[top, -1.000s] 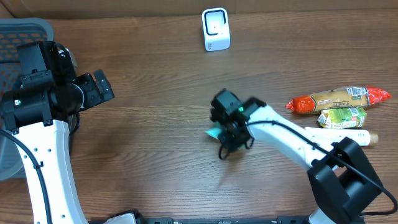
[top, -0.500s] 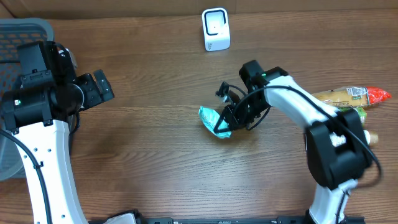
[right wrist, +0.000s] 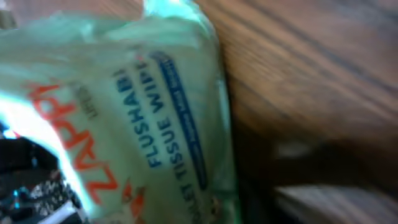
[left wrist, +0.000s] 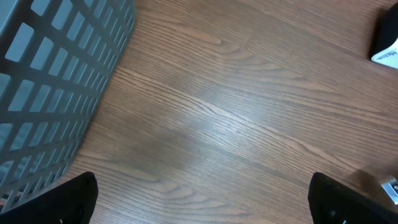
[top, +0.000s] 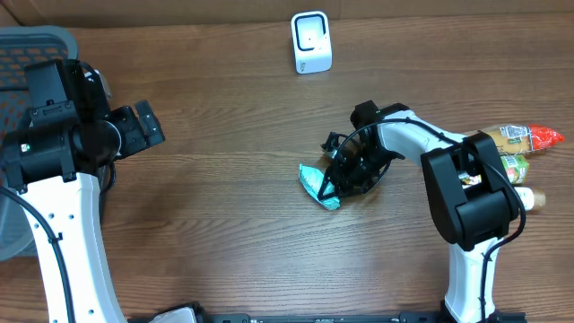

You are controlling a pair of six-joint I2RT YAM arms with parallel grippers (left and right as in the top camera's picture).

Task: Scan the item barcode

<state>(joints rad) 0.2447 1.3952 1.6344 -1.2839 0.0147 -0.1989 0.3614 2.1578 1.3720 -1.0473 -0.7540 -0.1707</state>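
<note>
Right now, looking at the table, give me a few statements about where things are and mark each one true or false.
1. The teal wipes packet is right at the right gripper, mid-table. True.
2. The white scanner stands beside the grey basket. False: it stands at the far edge near the middle, and the basket is in the far left corner.
3. The left gripper is open and holds nothing. True.
4. The other packaged goods lie on the left side. False: they lie at the right edge, by the right arm.
</note>
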